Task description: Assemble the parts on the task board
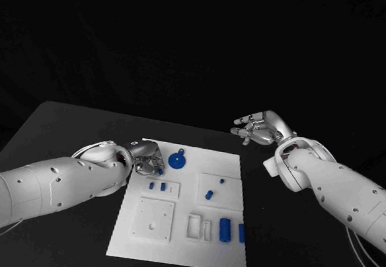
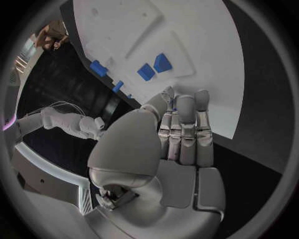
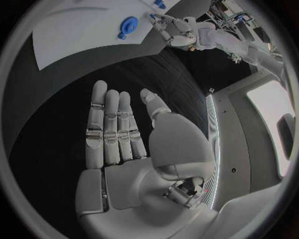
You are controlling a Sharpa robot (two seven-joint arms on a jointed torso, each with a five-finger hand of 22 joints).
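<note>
The left hand point(image 1: 144, 156) is hovering over the task board point(image 1: 181, 252)'s far-left corner, fingers point(image 2: 186, 130) extended together, holding nothing. The round blue part point(image 1: 178, 161) is lying just beside those fingers. Best to spread them and settle squarely over it before closing. The right hand point(image 1: 263, 128) is waiting open above the surface point(image 1: 69, 130), well apart.

I'm looking down on a black table point(image 1: 78, 132), matte and dark, its far edge running straight across and its left edge slanting toward me. Beyond it everything falls into blackness, no wall or floor to make out from up here. Off the right wrist I catch a bright pale panel point(image 3: 264, 107), maybe a window, I can't tell, with pale curved framing beside it and some cluttered equipment point(image 3: 233, 12) near the rim
</note>
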